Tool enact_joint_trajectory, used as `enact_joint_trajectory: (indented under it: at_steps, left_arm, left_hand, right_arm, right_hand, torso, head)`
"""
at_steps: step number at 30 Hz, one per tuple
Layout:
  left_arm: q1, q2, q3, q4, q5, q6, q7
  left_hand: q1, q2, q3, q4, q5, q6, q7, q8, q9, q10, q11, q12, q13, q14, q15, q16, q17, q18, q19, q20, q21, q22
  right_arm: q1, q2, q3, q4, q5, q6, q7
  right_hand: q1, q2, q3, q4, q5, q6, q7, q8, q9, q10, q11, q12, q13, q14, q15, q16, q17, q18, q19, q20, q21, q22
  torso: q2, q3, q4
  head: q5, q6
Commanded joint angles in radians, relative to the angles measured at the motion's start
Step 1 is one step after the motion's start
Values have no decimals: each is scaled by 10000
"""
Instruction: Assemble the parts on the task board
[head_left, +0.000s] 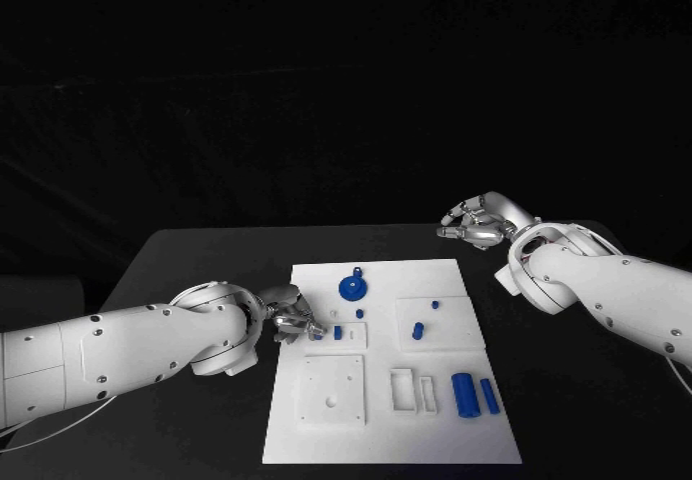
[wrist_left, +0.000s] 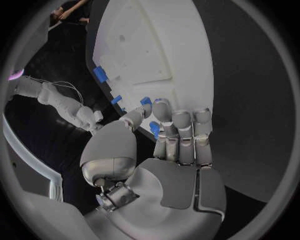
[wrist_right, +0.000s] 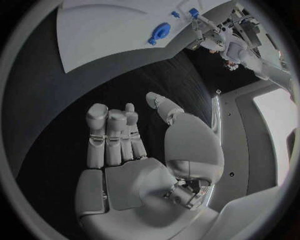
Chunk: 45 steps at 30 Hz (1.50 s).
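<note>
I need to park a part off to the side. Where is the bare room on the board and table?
The task board is bare along its near edge and its far right corner beyond the blue disc. Black table lies open far left. It is crowded around the left hand and the blue cylinders.

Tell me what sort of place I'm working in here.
Likely a robotics lab test bench: a black table against a dark backdrop, a white task board with small blue parts, nothing domestic.

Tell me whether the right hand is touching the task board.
Apart. In the head view the right hand hovers beyond the task board's far right corner, with bare black table between them.
</note>
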Motion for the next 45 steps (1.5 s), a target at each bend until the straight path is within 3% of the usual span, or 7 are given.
enact_joint_trajectory:
  at_steps: [1, 12, 18, 33, 36, 39, 45]
  left_arm:
    - [-105, 1, -118, -6, -303, 129, -136]
    - [-112, -33, -124, 8, -375, -2, -678]
    - [-113, -46, -122, 6, -392, 99, -942]
    - [-115, -68, -119, 26, -405, 140, -1054]
    - [-115, -75, -119, 32, -344, 103, -1032]
    - [-115, -91, -117, 24, -334, -72, -1058]
    - [-112, -167, -87, 14, -163, -568, -1050]
  left_hand:
    - [528, 416, 1092, -1023, -65, 13, 26, -49, -30, -5, 32, -60, -4, 24, -114, -38, -11, -85, 38, -1253, -42, 11]
    - [601, 297, 1023, -909, 102, 168, -10, -53, -97, 79, -5, -32, 38, 96, -146, 11, -1, -83, 95, -1265, -28, 35]
    - [501, 59, 828, -730, -491, 648, -181, 264, -7, 256, -161, 80, 123, 263, -249, 134, 45, -59, 212, -1301, -10, 53]
    - [449, 47, 787, -619, -630, 845, -312, 639, 120, 346, -288, 166, 193, 361, -314, 236, 92, -35, 302, -1331, 18, 90]
    - [427, 19, 772, -580, -1149, 779, -312, 720, 126, 335, -285, 175, 212, 355, -333, 237, 92, -26, 305, -1338, 11, 108]
    - [333, -203, 744, -412, -1787, 710, -303, 776, 103, 323, -267, 164, 219, 336, -335, 219, 83, -22, 307, -1338, -11, 115]
    - [-258, -1433, 852, 727, -2827, 292, -210, 667, -74, 211, -159, 69, 196, 251, -335, 93, 13, -10, 333, -1345, -125, 74]
  right_arm:
    - [-9, 1, 4, 5, -7, 124, 111]
    - [-26, -3, 4, 7, 8, 125, 116]
    - [-35, -1, 4, 4, 9, 134, 119]
    - [-45, -15, 4, 13, 32, 149, 147]
    - [-46, -22, 4, 7, 32, 143, 150]
    - [-46, -24, 4, 1, 32, 145, 149]
    - [-48, -24, 4, -14, 32, 138, 152]
  right_hand:
    - [-43, 42, -34, 6, 63, -32, 69, -66, 11, -86, -12, 54, -17, 40, -57, -51, 12, 849, -18, -49, -64, 11]
    - [-55, 47, -37, 13, 66, -33, 70, -68, 12, -87, -11, 56, -20, 40, -57, -52, 13, 849, -17, -48, -66, 13]
    - [-61, 49, -38, 18, 67, -33, 70, -69, 13, -88, -11, 57, -22, 41, -57, -53, 14, 849, -17, -48, -68, 14]
    - [-78, 63, -40, 30, 74, -34, 70, -72, 15, -90, -11, 60, -27, 41, -56, -55, 16, 849, -17, -47, -72, 17]
    - [-80, 64, -40, 31, 75, -34, 70, -72, 16, -90, -11, 60, -28, 41, -56, -56, 16, 849, -16, -47, -73, 17]
    - [-81, 65, -41, 32, 76, -34, 70, -72, 16, -90, -11, 60, -29, 41, -56, -56, 16, 849, -16, -48, -73, 17]
    - [-84, 65, -41, 33, 77, -35, 70, -73, 17, -92, -11, 61, -30, 40, -56, -57, 17, 849, -17, -48, -75, 18]
  torso:
    - [0, -1, -4]
    - [2, -1, -3]
    - [4, -3, -8]
    - [1, -2, 4]
    - [3, -1, -4]
    - [1, -1, -2]
    - [-6, 1, 2]
  head:
    - [-1, -6]
    - [7, -2]
    - [-3, -4]
    - [-11, -6]
    - [-11, -2]
    - [-11, 9]
    - [-11, 23]
